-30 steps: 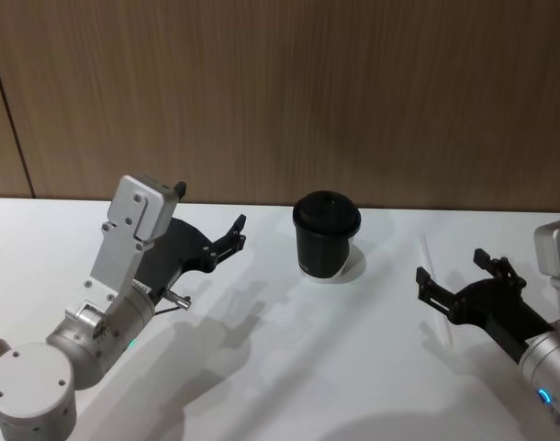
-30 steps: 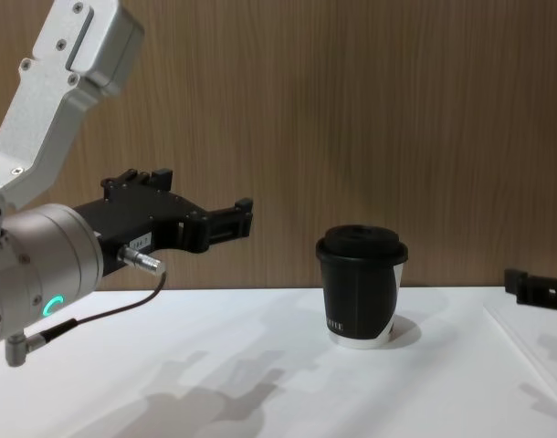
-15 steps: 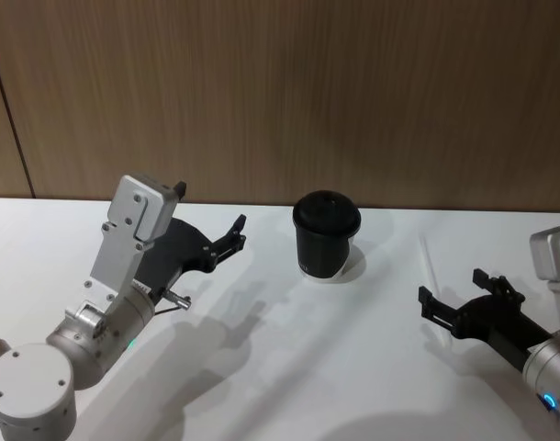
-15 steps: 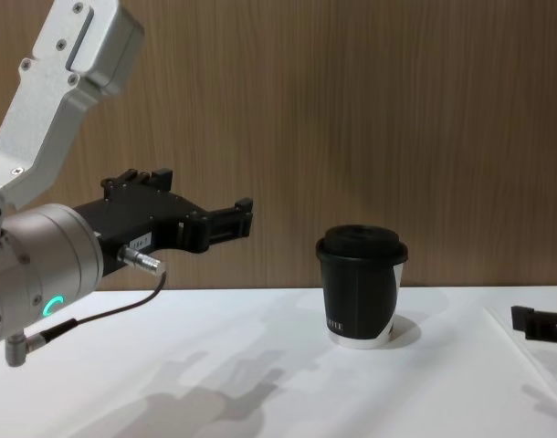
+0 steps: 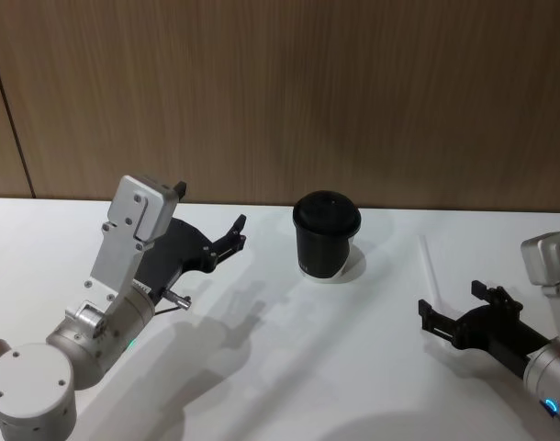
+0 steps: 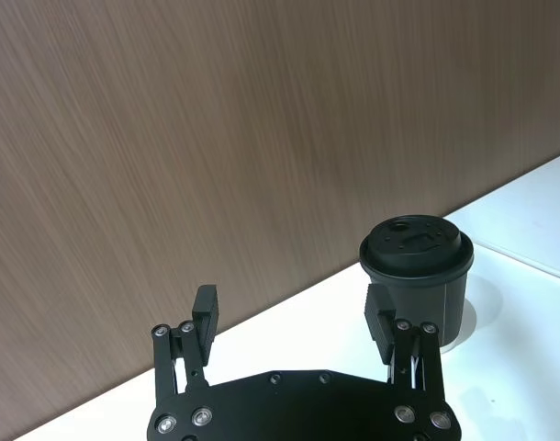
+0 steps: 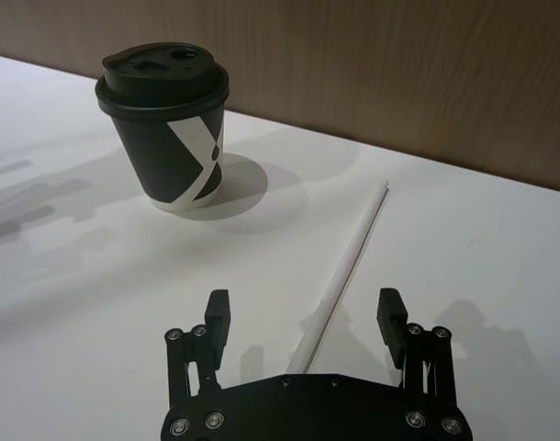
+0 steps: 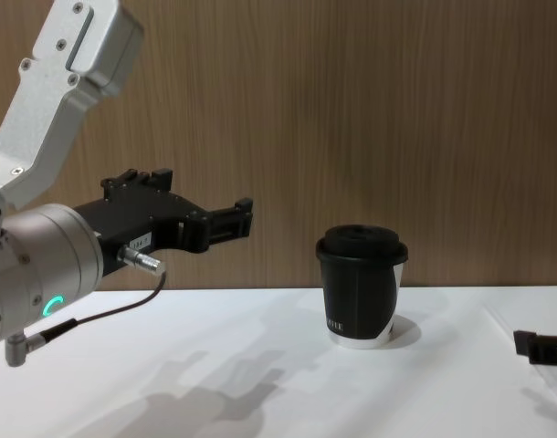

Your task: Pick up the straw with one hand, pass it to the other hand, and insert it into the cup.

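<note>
The black cup (image 5: 326,235) with its domed lid stands on the white table, with a white wedge patch facing the right wrist view (image 7: 170,138). The thin white straw (image 5: 430,265) lies flat to the right of the cup. My right gripper (image 5: 452,305) hovers low and open over the straw's near end. In the right wrist view the straw (image 7: 345,265) runs between the right gripper's (image 7: 303,312) spread fingers. My left gripper (image 5: 236,233) is held open in the air left of the cup (image 8: 362,287), pointing toward it, with nothing in it (image 6: 292,308).
A wood-panelled wall (image 5: 353,92) rises right behind the white table (image 5: 289,358). The cup's shadow and the left arm's shadow fall on the tabletop between the arms.
My right gripper has sunk toward the table and drawn back a little, staying open over the straw. The left arm, the cup and the straw have not moved.
</note>
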